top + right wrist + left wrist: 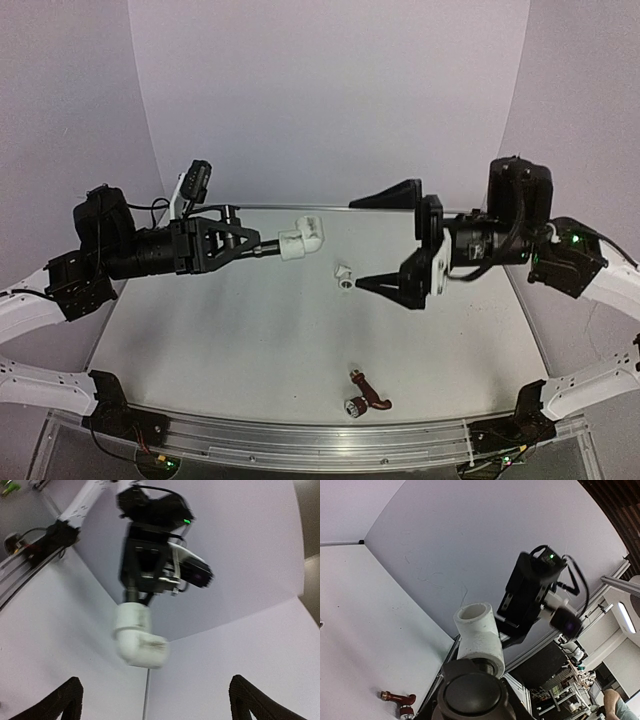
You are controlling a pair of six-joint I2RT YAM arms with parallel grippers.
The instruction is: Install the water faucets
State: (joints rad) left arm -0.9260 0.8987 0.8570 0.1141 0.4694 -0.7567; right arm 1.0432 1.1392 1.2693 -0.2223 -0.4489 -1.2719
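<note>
Clamping the dark faucet [270, 250], left hand [252, 243] must hold level. Right hand [356, 245], spread wide, should grasp the white elbow fitting [303, 238] squarely.

Mostly matt plastic, little shine
Elbow [303, 238]: matt white plastic, scuffed. Dark faucet [266, 248]: dull. Red faucet [370, 397]: glossy, with a shiny metal end. Table [220, 340]: smooth, matt. Rail [320, 437]: brushed metal. Right gripper [355, 244]: matt black.

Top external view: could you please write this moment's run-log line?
left claw: shut on dark faucet; right claw: open; brown faucet: on table
</note>
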